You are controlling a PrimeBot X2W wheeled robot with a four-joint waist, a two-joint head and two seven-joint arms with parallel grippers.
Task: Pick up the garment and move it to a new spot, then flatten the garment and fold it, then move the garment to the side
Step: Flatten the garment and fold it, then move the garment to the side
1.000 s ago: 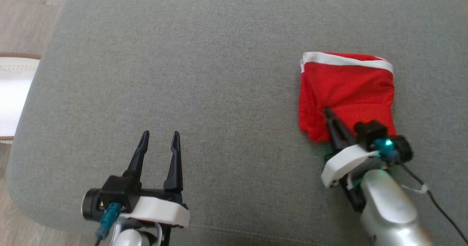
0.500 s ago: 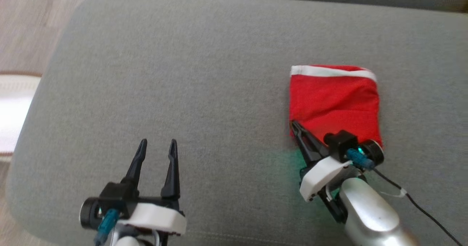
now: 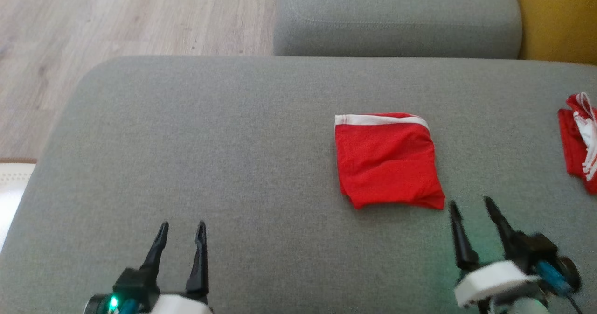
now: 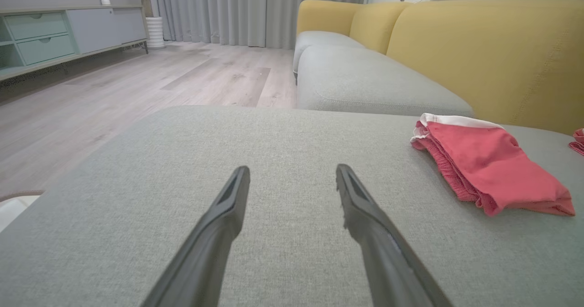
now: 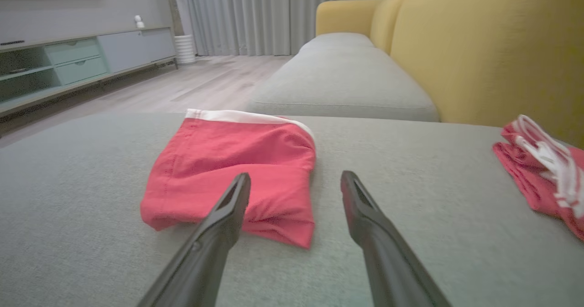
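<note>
A red garment with a white band along its far edge lies folded into a rough square on the grey cushion. It also shows in the left wrist view, garment, and the right wrist view, garment. My right gripper is open just off the garment's near right corner, touching nothing. My left gripper is open at the lower left, well apart from the cloth, with bare cushion between its fingers.
A second red and white garment lies crumpled at the cushion's right edge, also seen as a bundle. Another grey seat cushion lies beyond, with a yellow backrest on the right. Wooden floor is on the left.
My right gripper let go of the garment, opened and drew back toward me. The garment now lies flat and folded. The head camera tilted up, bringing the far cushion and second garment into sight.
</note>
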